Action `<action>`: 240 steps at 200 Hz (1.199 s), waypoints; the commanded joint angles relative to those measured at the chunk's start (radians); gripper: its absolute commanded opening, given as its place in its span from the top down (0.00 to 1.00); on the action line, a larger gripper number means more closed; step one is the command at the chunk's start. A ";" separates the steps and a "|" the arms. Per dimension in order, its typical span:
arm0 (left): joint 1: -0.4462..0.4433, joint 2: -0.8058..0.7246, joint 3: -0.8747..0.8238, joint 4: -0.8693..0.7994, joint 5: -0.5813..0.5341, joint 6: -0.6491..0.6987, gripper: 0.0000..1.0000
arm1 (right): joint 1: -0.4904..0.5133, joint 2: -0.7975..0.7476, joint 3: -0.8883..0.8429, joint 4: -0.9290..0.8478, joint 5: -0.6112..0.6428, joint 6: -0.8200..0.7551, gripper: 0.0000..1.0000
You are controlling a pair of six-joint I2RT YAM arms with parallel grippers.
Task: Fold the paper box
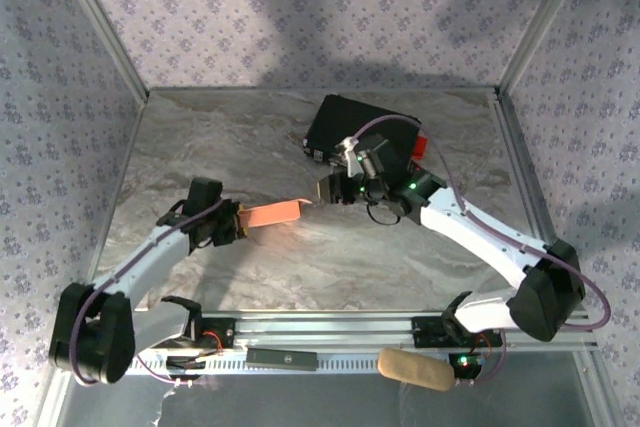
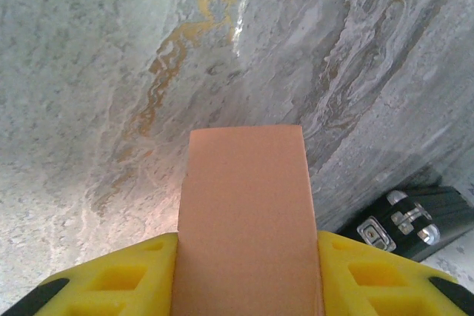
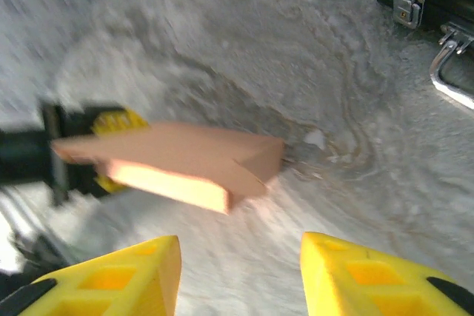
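Yellow pads (image 2: 126, 279) of the left gripper (image 2: 248, 275) sit closed against both sides of the paper box (image 2: 244, 205), gripping one end. The box is a narrow, folded, salmon-pink form on the near-left side of the black case (image 1: 365, 132), well apart from it. From above, its long axis runs nearly level from left to right. The free end points toward the near side of the case, and its visible faces are plain pink. It appears to be held just above the marble table (image 1: 250, 277). The right gripper (image 3: 238, 246) is between the box's free end and the case, with its jaws apart and nothing between them. Farther from the case, a dark bar (image 1: 283, 355) on the near rail carries a small mark, too small to read.
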 commanded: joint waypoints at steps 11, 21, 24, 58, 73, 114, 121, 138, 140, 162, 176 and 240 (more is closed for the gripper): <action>0.045 0.095 0.043 -0.158 0.030 0.096 0.78 | 0.088 0.100 0.022 -0.091 0.191 -0.339 0.57; 0.055 0.110 0.049 -0.155 0.041 0.108 0.78 | 0.103 0.128 0.041 -0.094 0.218 -0.375 0.57; 0.058 0.113 0.051 -0.155 0.042 0.112 0.78 | 0.106 0.136 0.046 -0.094 0.225 -0.383 0.57; 0.084 0.131 0.075 -0.178 0.041 0.147 0.77 | 0.104 0.217 0.163 -0.115 0.201 -0.447 0.56; 0.089 0.137 0.080 -0.178 0.045 0.157 0.77 | 0.109 0.265 0.223 -0.147 0.188 -0.473 0.57; 0.097 0.158 0.096 -0.181 0.052 0.181 0.77 | 0.115 0.333 0.292 -0.188 0.138 -0.504 0.59; 0.100 0.160 0.096 -0.183 0.053 0.182 0.77 | 0.115 0.337 0.290 -0.188 0.136 -0.504 0.59; 0.101 0.161 0.094 -0.181 0.052 0.185 0.77 | 0.112 0.337 0.287 -0.181 0.118 -0.504 0.60; 0.101 0.161 0.095 -0.181 0.052 0.185 0.77 | 0.113 0.338 0.288 -0.183 0.117 -0.504 0.60; 0.104 0.171 0.093 -0.178 0.055 0.184 0.77 | 0.113 0.345 0.292 -0.181 0.099 -0.504 0.63; 0.105 0.180 0.095 -0.177 0.060 0.184 0.77 | 0.113 0.354 0.297 -0.178 0.091 -0.505 0.65; 0.107 0.191 0.102 -0.182 0.063 0.178 0.77 | 0.116 0.384 0.323 -0.172 0.117 -0.503 0.73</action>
